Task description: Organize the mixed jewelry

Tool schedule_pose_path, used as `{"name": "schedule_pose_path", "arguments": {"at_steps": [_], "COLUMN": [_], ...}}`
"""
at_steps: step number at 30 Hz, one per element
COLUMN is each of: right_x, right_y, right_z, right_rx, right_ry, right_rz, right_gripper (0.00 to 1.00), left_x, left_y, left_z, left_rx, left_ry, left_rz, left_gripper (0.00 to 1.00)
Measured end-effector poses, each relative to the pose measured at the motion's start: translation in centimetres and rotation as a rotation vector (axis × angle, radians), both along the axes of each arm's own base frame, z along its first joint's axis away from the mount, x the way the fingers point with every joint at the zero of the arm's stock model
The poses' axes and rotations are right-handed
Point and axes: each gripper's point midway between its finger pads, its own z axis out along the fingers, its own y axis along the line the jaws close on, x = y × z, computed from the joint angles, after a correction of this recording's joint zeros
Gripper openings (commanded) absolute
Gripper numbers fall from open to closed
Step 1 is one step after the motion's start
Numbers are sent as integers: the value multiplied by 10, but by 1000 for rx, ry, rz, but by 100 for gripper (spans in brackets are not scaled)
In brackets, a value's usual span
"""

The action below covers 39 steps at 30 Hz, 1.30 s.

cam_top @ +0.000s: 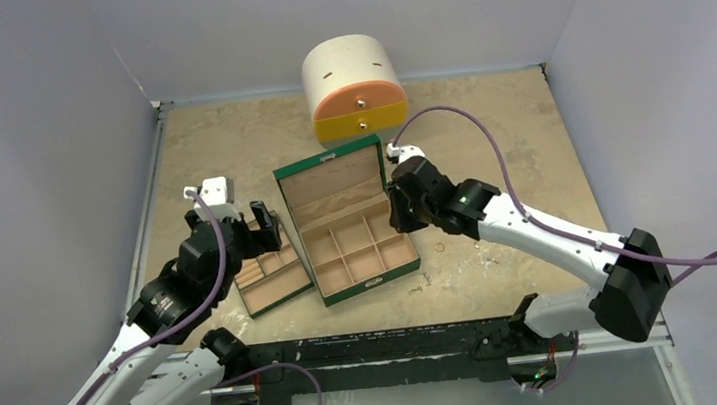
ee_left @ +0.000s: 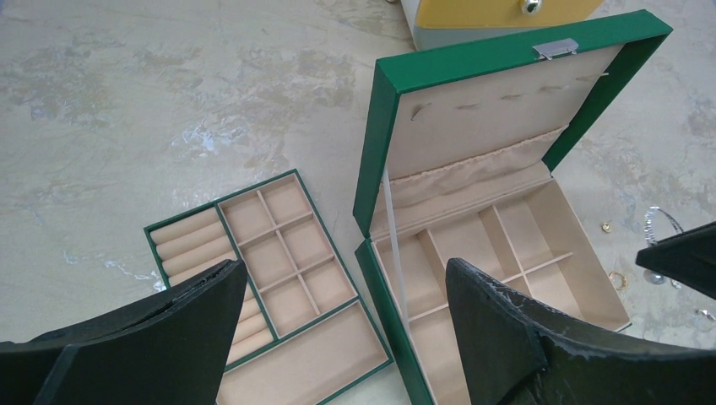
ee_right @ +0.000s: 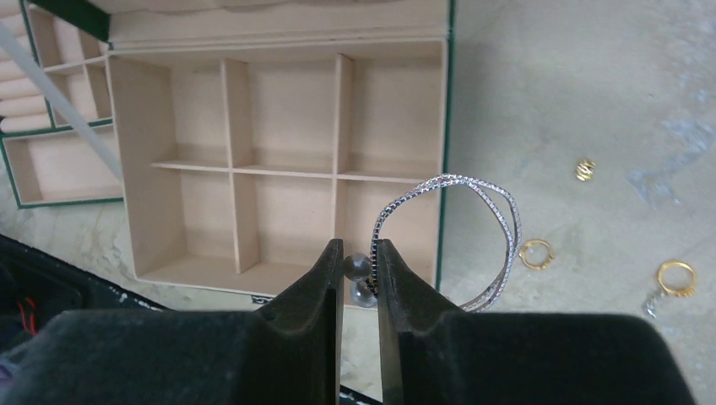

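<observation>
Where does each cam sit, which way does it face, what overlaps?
Top external: above and behind the bases, looking down on the table; both arms, left gripper and right gripper show.
Left wrist: over the table's left, facing the tray and open green box; own fingers open.
Right wrist: at the box's right edge, looking down; own fingers shut on the silvery loop.
Shared: all three show the box; both wrist views the tray.
</observation>
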Motion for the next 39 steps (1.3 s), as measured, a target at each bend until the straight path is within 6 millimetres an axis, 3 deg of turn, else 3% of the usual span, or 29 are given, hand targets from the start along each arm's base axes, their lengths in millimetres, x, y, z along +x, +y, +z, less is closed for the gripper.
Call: {"name": "schedule_pose_path", "arguments": {"at_steps": [12, 18, 30, 39], "right_x": [7, 11, 10, 8], "right_y": [44, 61, 69, 62], "right_z": [-12, -33, -65, -83], "right_rx": [42, 27, -13, -48], "right_ry": [-21, -13, 27, 36], "right_rz": [218, 314, 398, 397], "right_gripper": [0, 0, 0, 0], "left_x": [0, 0, 0, 1], "left_y": [2, 3, 4, 5], "left_z": [1, 1, 2, 2], "left_rx": [1, 2, 2, 5], "left_ry": [-6, -7, -9, -10], "left_rz": [11, 14, 17, 23], "left_gripper": [88, 88, 88, 88]}}
